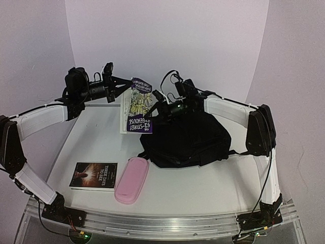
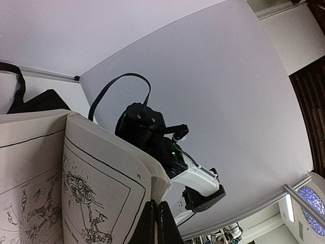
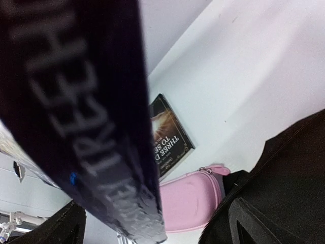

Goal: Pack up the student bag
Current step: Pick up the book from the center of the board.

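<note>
Your left pincer (image 2: 157,219) is closed tight on the purple paperback (image 1: 139,104), the comic-style book with "52-Storey Treehouse" on its cover. It pinches the book at one edge, and in the left wrist view the black-and-white cartoon pages fan out to the left of the closed fingers. From above, the book sits at the far middle of the table (image 1: 203,188), just left of the student bag (image 1: 190,140).

The student bag, a big soft black fabric backpack, lies on the table right of centre. Its black straps trail out on the right side, and its zip line shows in the right wrist view.

Your right pincer (image 1: 161,104) stands wide open at the bag's far left corner, right beside the paperback. In its own camera the book's purple spine crosses close in front of the lens and is blurred. You cannot tell from these views whether the spine lies between the fingers.

Nearer to you, a pink oblong zip pencil case (image 1: 131,181) lies on the table, close to the bag's near left edge. A dark-covered flat book (image 1: 94,175) lies just to the left of the case.
</note>
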